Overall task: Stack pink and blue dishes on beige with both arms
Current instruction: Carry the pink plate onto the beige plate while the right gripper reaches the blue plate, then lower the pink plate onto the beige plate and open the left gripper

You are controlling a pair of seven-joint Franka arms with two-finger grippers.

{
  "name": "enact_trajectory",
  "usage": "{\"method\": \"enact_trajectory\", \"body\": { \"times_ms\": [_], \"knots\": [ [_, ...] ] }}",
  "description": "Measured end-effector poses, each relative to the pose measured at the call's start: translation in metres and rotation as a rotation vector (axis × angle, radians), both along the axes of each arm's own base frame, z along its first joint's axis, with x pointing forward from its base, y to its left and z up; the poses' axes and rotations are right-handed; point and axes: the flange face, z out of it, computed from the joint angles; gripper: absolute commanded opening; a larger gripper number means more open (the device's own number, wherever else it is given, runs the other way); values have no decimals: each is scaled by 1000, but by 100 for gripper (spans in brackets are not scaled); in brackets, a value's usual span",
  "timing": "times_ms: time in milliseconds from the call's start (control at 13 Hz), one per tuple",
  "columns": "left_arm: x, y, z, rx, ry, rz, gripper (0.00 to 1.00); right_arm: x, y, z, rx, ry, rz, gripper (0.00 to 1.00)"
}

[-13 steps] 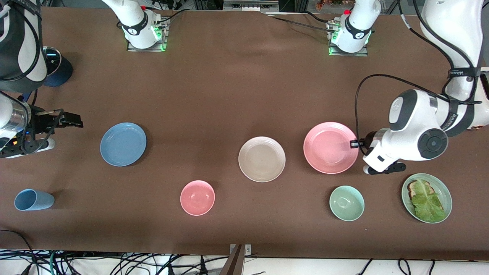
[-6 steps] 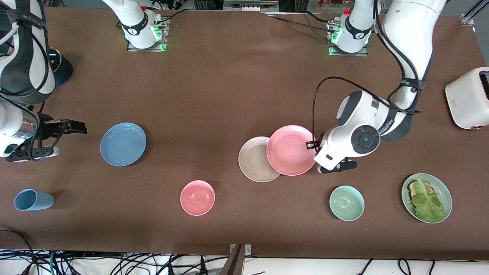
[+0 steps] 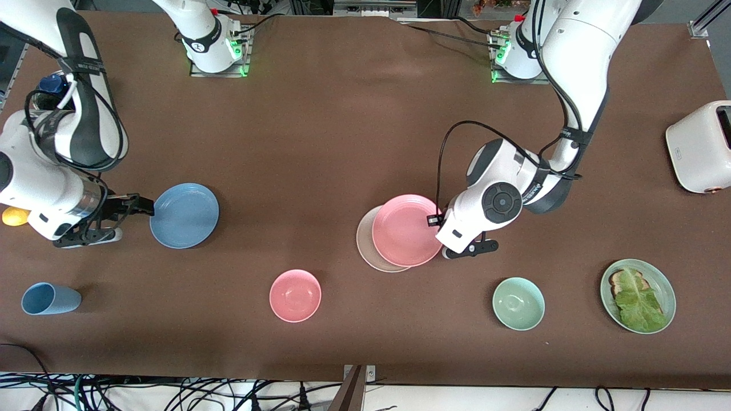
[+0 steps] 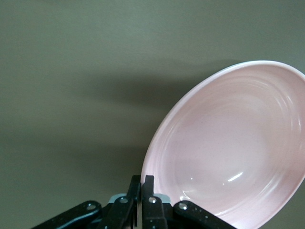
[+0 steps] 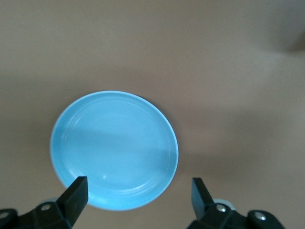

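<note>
the table (image 3: 342, 131) is covered in brown cloth. the left arm (image 3: 577, 68) reaches in from its base and bends down toward the middle; the right arm (image 3: 63, 114) bends down at its own end of the table. a white toaster (image 3: 699, 145) sits at the left arm's end.

the pink plate (image 3: 402, 230) is held by its rim in the left gripper (image 3: 435, 220), jaws pinched tight on the edge, and hangs over the beige plate (image 3: 365, 245), covering most of it; whether the two touch, i cannot tell. the blue plate (image 3: 184, 215) lies flat toward the right arm's end. the right gripper (image 3: 143, 206) is well above its rim, jaws wide apart, holding nothing.

nearer the camera are a green plate with toast and lettuce (image 3: 638, 295), a pink bowl (image 3: 295, 295), a green bowl (image 3: 518, 303) and a blue cup (image 3: 50, 298) on its side.
</note>
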Motion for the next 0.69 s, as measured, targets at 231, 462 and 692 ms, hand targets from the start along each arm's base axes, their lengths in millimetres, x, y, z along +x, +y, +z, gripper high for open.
{"method": "enact_trajectory", "body": {
  "times_ms": [231,462,692],
  "knots": [
    [-5,-17,-17,-5,-8,16,0,-13,-12,-27,-1,-13,-9,96],
    [-4,-17,-32,-5,-6,24,92,-15,-25,-37,-3,-30,-9,96],
    [7,-12,-21,-13,-31,38,100,-15,-27,-48,-4,-28,-6,96]
  ]
}}
